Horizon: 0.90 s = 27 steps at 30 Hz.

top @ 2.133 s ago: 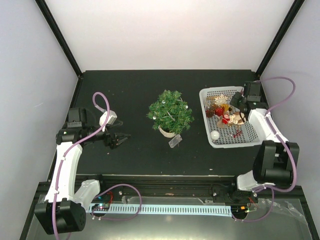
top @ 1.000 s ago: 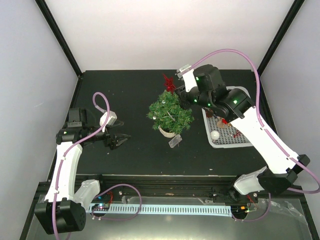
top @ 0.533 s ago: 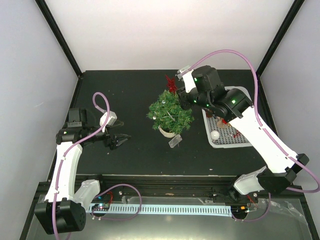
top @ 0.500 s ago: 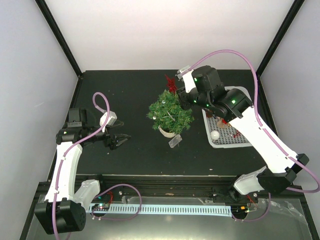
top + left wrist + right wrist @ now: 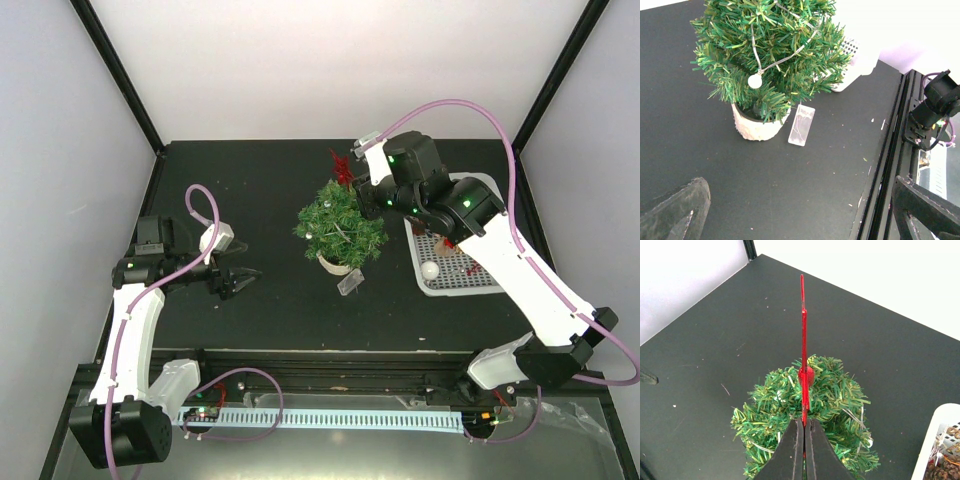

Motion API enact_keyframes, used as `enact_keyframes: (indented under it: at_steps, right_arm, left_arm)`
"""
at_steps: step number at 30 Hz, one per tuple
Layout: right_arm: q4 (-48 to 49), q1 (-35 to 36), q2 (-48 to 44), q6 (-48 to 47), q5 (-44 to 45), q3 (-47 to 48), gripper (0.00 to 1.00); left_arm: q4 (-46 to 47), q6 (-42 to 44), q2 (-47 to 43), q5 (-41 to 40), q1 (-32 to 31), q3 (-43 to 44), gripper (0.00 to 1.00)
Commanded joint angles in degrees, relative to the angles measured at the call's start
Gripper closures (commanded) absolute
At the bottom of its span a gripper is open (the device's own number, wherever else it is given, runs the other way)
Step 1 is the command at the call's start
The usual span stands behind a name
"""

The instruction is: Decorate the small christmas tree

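A: Item 1, right gripper (image 5: 804,424)?
B: Clamped on 1 red ornament (image 5: 803,335); tree (image 5: 837,392) directly beneath its tips.
A: Item 2, left gripper (image 5: 238,281)?
B: Wide, empty; tree ahead of it.

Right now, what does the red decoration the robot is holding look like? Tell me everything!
The red ornament is thin, flat and shiny like plastic, spiky like a star from above, with a small round knob. The shut right gripper pinches one end, holding it edge-on to the wrist camera, over the small christmas tree.
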Motion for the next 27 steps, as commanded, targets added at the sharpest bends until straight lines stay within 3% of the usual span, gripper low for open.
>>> enact_keyframes:
  at_steps: [1, 27]
  right_arm:
    - [0.6, 0.8, -0.5, 0.8, 0.1, 1.1, 0.99]
    - [-1.9, 0.9, 1.8, 0.2, 1.4, 0.5, 0.99]
  left_arm:
    - [-0.9, 1.5, 0.1, 2.0, 0.2, 0.6, 0.01]
    - [-1.0, 1.6, 0.5, 2.1, 0.2, 0.7, 0.01]
